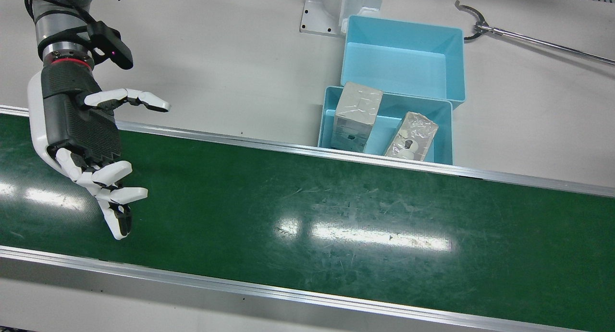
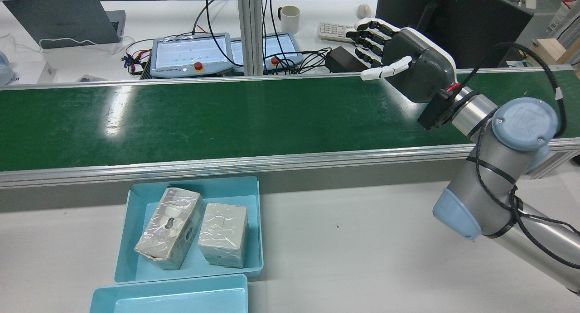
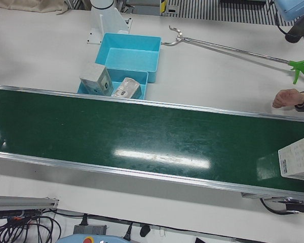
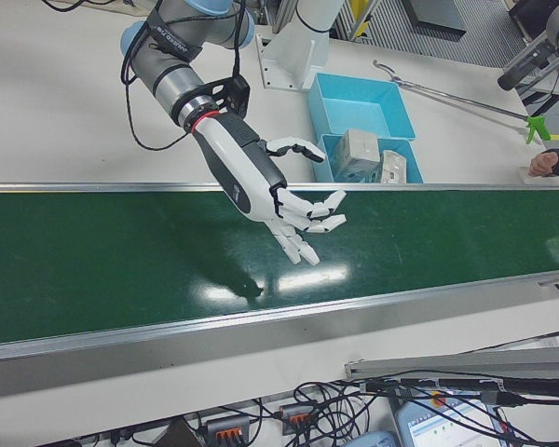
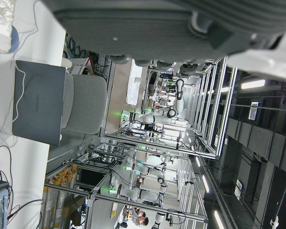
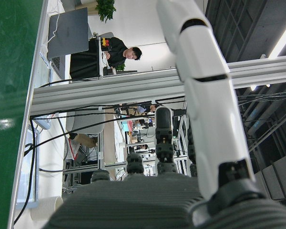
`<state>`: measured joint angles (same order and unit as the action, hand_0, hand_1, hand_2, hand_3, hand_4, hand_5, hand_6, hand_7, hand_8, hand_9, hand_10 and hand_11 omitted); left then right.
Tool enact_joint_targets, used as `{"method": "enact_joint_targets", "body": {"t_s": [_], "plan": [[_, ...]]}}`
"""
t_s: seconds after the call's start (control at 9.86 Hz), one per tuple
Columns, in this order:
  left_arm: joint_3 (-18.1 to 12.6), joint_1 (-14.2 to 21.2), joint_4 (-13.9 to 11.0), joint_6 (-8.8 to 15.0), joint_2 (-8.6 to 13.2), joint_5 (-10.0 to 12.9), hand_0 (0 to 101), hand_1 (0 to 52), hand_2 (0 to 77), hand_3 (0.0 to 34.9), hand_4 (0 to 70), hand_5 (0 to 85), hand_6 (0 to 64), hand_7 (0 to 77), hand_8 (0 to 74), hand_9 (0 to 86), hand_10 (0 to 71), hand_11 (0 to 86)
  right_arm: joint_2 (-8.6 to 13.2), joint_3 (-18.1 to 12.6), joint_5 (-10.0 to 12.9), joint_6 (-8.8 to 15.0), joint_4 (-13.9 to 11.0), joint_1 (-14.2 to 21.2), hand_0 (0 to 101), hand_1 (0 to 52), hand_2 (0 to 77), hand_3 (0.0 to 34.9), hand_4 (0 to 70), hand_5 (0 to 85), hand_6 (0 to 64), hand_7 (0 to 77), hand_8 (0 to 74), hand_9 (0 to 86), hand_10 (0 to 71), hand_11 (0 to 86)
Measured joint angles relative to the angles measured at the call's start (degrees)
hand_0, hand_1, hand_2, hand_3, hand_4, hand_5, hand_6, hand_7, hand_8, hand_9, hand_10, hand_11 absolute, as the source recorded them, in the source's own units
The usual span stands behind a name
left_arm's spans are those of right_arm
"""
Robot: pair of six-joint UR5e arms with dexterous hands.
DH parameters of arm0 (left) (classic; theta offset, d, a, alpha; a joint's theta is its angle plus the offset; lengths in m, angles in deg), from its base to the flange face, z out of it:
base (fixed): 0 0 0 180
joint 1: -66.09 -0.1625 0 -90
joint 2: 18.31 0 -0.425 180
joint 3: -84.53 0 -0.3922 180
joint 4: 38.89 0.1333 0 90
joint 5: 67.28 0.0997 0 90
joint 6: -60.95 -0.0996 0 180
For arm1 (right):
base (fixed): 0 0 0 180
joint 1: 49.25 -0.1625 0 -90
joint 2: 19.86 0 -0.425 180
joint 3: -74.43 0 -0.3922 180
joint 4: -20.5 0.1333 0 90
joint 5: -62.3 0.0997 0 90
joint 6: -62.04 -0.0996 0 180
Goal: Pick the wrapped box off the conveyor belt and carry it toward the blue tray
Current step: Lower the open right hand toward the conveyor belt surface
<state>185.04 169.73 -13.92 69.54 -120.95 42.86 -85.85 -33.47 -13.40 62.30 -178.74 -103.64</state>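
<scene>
A wrapped white box (image 3: 298, 158) lies on the green conveyor belt (image 3: 142, 131) at its far right end in the left-front view; no other view shows it. My right hand (image 1: 89, 135) hovers open above the belt's other end, fingers spread and nothing in it; it also shows as the right hand (image 2: 408, 64) in the rear view and the right hand (image 4: 270, 191) in the right-front view. The blue tray (image 1: 444, 130) beside the belt holds two wrapped boxes (image 1: 358, 116). Of my left hand (image 5: 157, 28) only the dark palm, fingers and part of the thumb show, in its own view.
A second, empty blue tray (image 1: 403, 63) sits behind the first. A long grabber tool (image 1: 528, 39) lies on the white table. A person's hand (image 3: 289, 97) rests by the belt's edge near the box. Laptop, mug and control pendants (image 2: 190, 55) stand beyond the belt.
</scene>
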Motion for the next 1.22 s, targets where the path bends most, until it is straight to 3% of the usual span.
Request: {"method": "enact_joint_targets", "body": {"t_s": [0.1, 0.2, 0.3, 0.41, 0.61, 0.71, 0.81, 0.91, 1.01, 1.22], "plan": [[0.00, 0.00, 0.00, 0.00, 0.00, 0.00, 0, 0.0, 0.5, 0.0, 0.0, 1.1, 0.5, 0.0, 0.0, 0.0, 0.0, 0.0, -0.01, 0.40, -0.21, 0.03, 0.02, -0.33, 55, 18.5, 16.9, 13.8, 18.5, 38.2, 9.3, 28.9, 2.2, 8.2, 0.0, 2.2], [0.00, 0.00, 0.00, 0.00, 0.00, 0.00, 0, 0.0, 0.5, 0.0, 0.0, 1.1, 0.5, 0.0, 0.0, 0.0, 0.0, 0.0, 0.06, 1.45, -0.45, 0.04, 0.09, -0.67, 55, 21.3, 18.0, 9.6, 21.3, 39.8, 11.4, 31.6, 3.8, 11.4, 0.0, 2.2], [0.00, 0.00, 0.00, 0.00, 0.00, 0.00, 0, 0.0, 0.5, 0.0, 0.0, 1.1, 0.0, 0.0, 0.0, 0.0, 0.5, 0.0, 0.18, 2.79, -0.60, -0.01, 0.22, -0.85, 54, 20.2, 18.0, 6.4, 21.3, 39.8, 11.4, 31.6, 3.8, 9.8, 0.0, 1.6], [0.00, 0.00, 0.00, 0.00, 0.00, 0.00, 0, 0.0, 0.5, 0.0, 0.0, 1.1, 0.5, 0.0, 0.0, 0.0, 0.0, 0.0, 0.30, 3.85, -0.69, -0.08, 0.34, -0.95, 52, 15.3, 12.0, 7.6, 21.8, 40.4, 8.2, 29.5, 2.7, 8.2, 0.0, 1.6], [0.00, 0.00, 0.00, 0.00, 0.00, 0.00, 0, 0.0, 0.5, 0.0, 0.0, 1.1, 0.0, 0.0, 0.0, 0.0, 0.0, 0.0, 0.45, 4.81, -0.75, -0.15, 0.41, -1.10, 52, 15.3, 12.0, 7.6, 21.8, 40.4, 8.2, 29.5, 2.7, 8.2, 0.0, 1.6], [0.00, 0.00, 0.00, 0.00, 0.00, 0.00, 0, 0.0, 0.5, 0.0, 0.0, 1.1, 0.5, 0.0, 0.0, 0.0, 0.0, 0.0, 0.56, 5.13, -0.76, -0.15, 0.44, -1.12, 49, 7.1, 3.3, 11.4, 20.7, 38.7, 8.7, 26.7, 1.1, 7.1, 0.0, 1.6], [0.00, 0.00, 0.00, 0.00, 0.00, 0.00, 0, 0.0, 0.5, 0.0, 0.0, 1.1, 0.5, 0.0, 0.0, 0.0, 0.0, 0.0, 0.90, 5.47, -0.74, -0.14, 0.48, -1.14, 49, 7.1, 3.3, 11.4, 20.7, 38.7, 8.7, 26.7, 1.1, 7.1, 0.0, 1.6], [0.00, 0.00, 0.00, 0.00, 0.00, 0.00, 0, 0.0, 0.5, 0.0, 0.0, 1.1, 0.5, 0.0, 0.0, 0.0, 0.5, 0.0, 1.74, 5.90, -0.73, -0.06, 0.52, -1.10, 46, 7.1, 2.2, 17.0, 18.0, 37.6, 7.6, 25.1, 0.5, 6.5, 0.0, 1.6], [0.00, 0.00, 0.00, 0.00, 0.00, 0.00, 0, 0.0, 0.5, 0.0, 0.0, 1.1, 0.5, 0.0, 0.0, 0.0, 0.5, 0.0, 2.80, 6.45, -0.79, 0.02, 0.56, -1.03, 49, 15.8, 18.0, 16.8, 18.0, 38.2, 7.1, 25.6, 0.5, 6.5, 0.0, 1.6], [0.00, 0.00, 0.00, 0.00, 0.00, 0.00, 0, 0.0, 1.1, 0.0, 0.0, 1.1, 0.0, 0.5, 0.0, 0.0, 0.5, 0.0, 4.27, 7.53, -0.93, 0.11, 0.96, -0.81, 50, 15.8, 16.4, 16.8, 18.0, 37.6, 8.2, 27.8, 2.2, 7.6, 0.0, 1.6]]}}
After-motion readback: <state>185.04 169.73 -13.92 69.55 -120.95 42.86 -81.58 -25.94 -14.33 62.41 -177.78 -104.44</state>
